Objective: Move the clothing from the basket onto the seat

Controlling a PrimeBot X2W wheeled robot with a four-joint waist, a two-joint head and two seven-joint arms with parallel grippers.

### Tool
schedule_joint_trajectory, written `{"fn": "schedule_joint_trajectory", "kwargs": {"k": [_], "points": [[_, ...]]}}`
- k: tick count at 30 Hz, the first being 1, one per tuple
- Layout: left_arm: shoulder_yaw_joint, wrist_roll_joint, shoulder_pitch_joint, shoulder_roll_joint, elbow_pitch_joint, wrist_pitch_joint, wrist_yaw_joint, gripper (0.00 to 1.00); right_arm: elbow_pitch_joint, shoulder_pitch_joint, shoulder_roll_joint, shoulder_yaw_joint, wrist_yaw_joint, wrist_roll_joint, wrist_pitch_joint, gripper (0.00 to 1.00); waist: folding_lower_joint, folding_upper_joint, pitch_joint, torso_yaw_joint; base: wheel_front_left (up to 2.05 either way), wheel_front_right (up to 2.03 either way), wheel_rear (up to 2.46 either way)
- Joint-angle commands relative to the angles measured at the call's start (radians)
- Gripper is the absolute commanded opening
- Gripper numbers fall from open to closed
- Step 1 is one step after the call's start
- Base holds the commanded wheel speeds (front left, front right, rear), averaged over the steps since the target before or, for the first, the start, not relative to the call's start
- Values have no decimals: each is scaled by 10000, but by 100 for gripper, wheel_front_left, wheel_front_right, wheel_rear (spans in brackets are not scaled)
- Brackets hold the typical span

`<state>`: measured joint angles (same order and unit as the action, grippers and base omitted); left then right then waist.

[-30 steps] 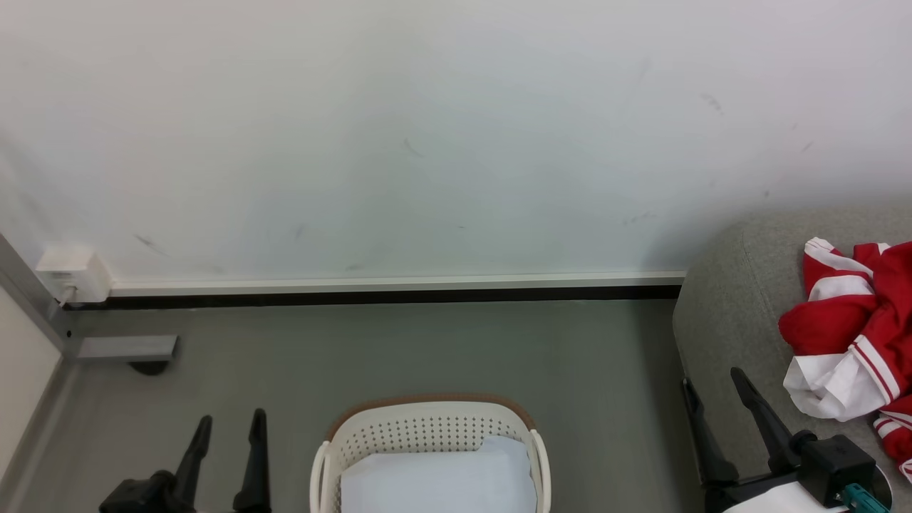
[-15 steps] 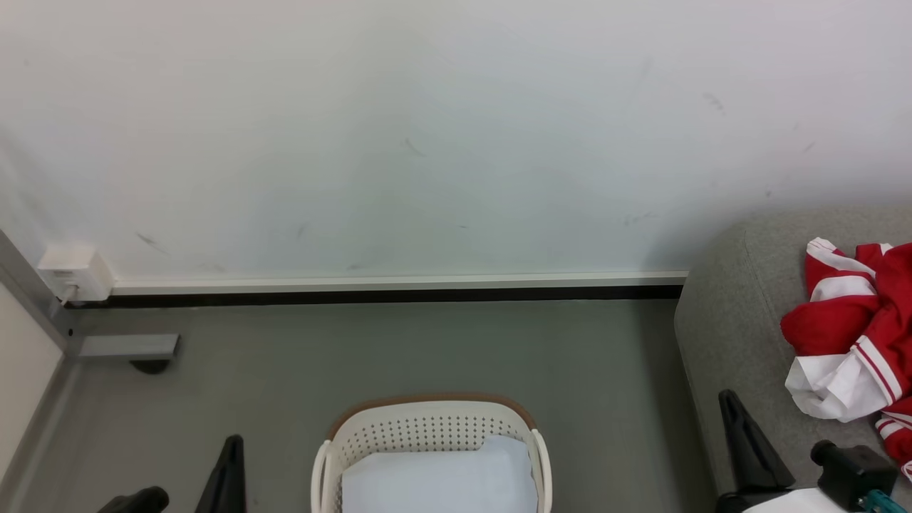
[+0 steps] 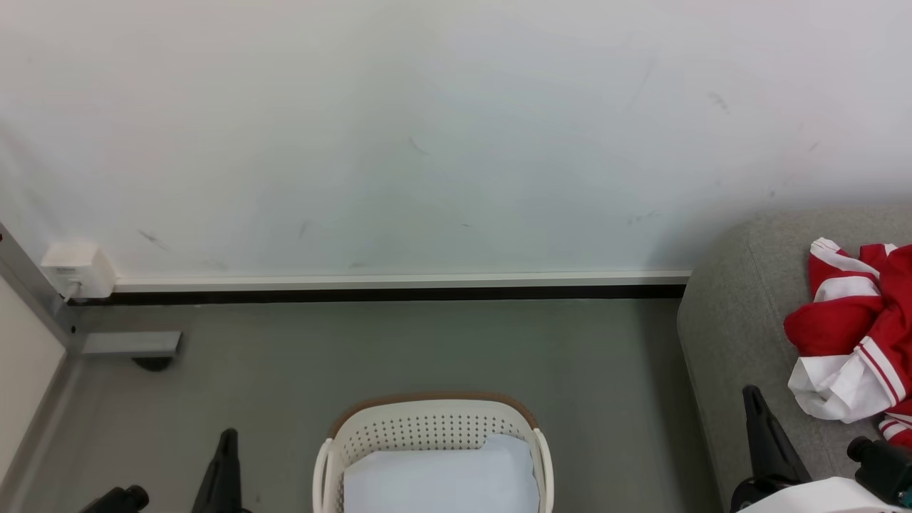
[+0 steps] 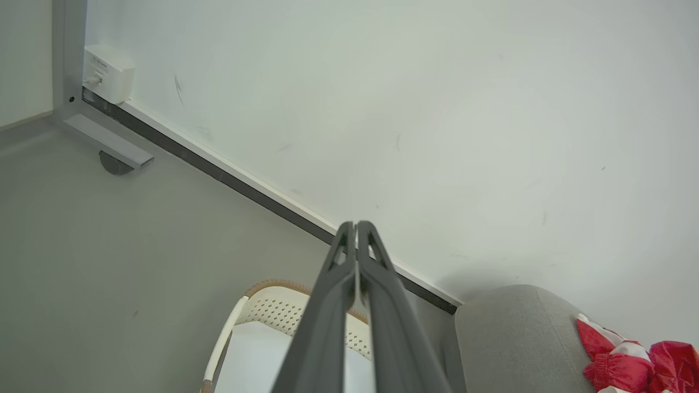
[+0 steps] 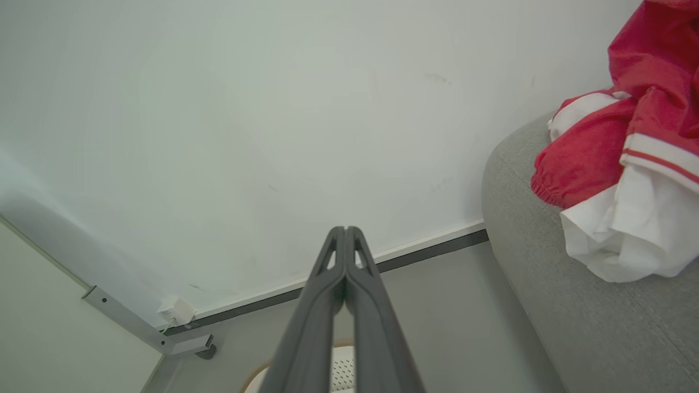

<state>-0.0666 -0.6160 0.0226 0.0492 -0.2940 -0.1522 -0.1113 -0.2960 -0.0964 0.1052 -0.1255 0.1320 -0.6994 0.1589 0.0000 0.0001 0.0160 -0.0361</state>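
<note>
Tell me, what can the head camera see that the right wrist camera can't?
Head view: the left end effector shut, and the white sheet lying in the basket. Right wrist view: the right end effector close up, fingers pressed together, empty. Both: the red and white clothes on the grey sofa, the wall and the floor.

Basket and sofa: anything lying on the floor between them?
No: in the head view, the grey floor between the basket and the sofa is bare.

Perforated plastic basket [image 3: 427,427], matt woven-cloth seat [image 3: 734,320] — soft fabric clothing [image 3: 830,328].
</note>
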Motion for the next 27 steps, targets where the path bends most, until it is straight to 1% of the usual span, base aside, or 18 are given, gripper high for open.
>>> {"fn": "schedule_joint_trajectory", "kwargs": {"k": [1,27], "points": [[-85,-497,265,70,162,91,-43,0,163,-160,37,130,-5,-438,-85,0,0,-1,-3,7,0,0,0],[-219,-3765,494,57,298,985,-107,0,310,-161,-122,861,-10,-3491,-951,0,0,-1,-50,95,0,0,0]]}}
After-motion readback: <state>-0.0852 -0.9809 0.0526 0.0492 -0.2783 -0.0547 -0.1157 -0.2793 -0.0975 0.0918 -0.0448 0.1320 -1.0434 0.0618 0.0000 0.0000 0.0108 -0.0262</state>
